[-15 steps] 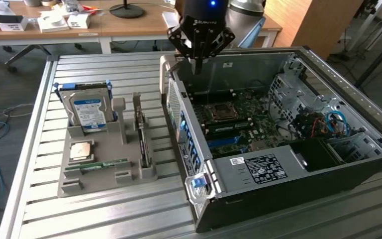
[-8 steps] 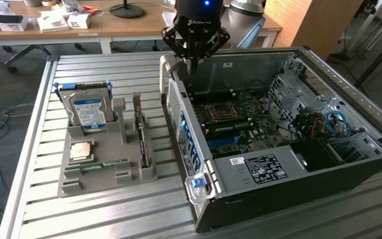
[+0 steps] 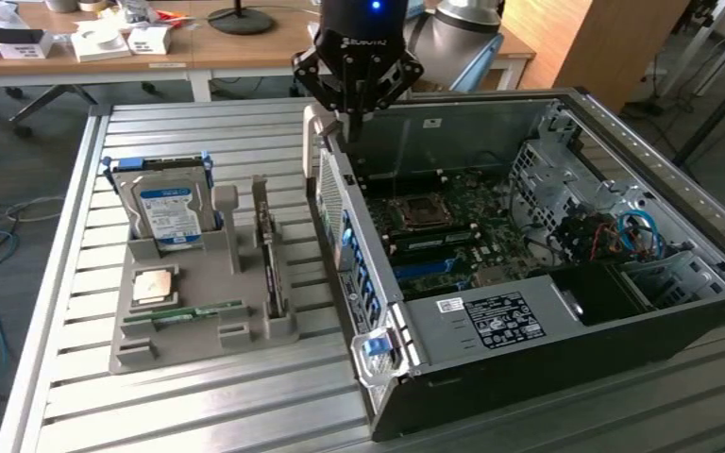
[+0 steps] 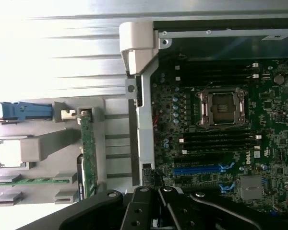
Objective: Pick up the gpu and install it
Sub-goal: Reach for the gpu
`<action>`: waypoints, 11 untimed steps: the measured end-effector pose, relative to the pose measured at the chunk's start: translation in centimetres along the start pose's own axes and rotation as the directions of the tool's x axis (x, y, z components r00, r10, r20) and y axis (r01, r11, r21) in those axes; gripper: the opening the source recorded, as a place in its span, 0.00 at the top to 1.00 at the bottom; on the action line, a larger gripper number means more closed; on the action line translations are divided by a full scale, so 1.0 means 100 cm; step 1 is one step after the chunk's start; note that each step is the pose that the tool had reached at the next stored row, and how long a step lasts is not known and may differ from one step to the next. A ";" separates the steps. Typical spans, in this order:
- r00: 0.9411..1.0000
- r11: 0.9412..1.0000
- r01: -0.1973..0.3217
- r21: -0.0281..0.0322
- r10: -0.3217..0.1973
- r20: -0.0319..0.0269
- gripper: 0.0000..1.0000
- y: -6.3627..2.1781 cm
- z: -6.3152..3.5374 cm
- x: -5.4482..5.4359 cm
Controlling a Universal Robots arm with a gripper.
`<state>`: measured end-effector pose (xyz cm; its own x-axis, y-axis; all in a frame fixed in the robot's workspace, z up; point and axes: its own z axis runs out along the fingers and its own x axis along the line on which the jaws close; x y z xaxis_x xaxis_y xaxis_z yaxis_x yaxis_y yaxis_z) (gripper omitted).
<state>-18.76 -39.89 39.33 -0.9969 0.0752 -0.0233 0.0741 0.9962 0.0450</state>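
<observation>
1. Grey tray (image 3: 148, 351) on the bench (image 3: 211, 406) holds the gpu (image 3: 267, 255) on edge, long axis parallel to the PC case (image 3: 564, 368) wall.
2. The gripper (image 3: 352, 121) is clenched, empty, over that wall; gpu sits toward the exterior view's left, lower.

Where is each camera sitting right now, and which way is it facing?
Exterior view: off the arm and raised, looking down across the slatted table at the parts holder and the open computer case; the gripper hangs shut over the case wall nearest the holder.
Wrist view: on the wrist, looking down past the gripper's black fingers at the motherboard and the holder.
Shared: the hard drive, the gpu card standing in the holder, the processor socket.
</observation>
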 end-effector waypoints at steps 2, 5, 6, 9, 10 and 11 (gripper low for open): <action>1.000 1.000 0.000 0.000 0.000 0.000 0.89 -0.0003 -0.0001 0.004; 1.000 1.000 0.000 0.000 0.000 0.000 0.89 -0.0007 -0.0002 0.009; 1.000 1.000 0.000 0.000 0.000 0.000 0.89 -0.0008 -0.0003 0.011; 1.000 1.000 0.000 0.000 0.000 0.000 0.89 -0.0012 -0.0004 0.017; 1.000 1.000 0.000 0.000 0.000 0.000 0.89 -0.0014 -0.0005 0.019; 1.000 1.000 0.000 0.000 0.000 0.000 0.89 -0.0015 -0.0005 0.021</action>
<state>-20.82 -39.89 39.32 -0.9969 0.0752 -0.0233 0.0741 0.9962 0.0452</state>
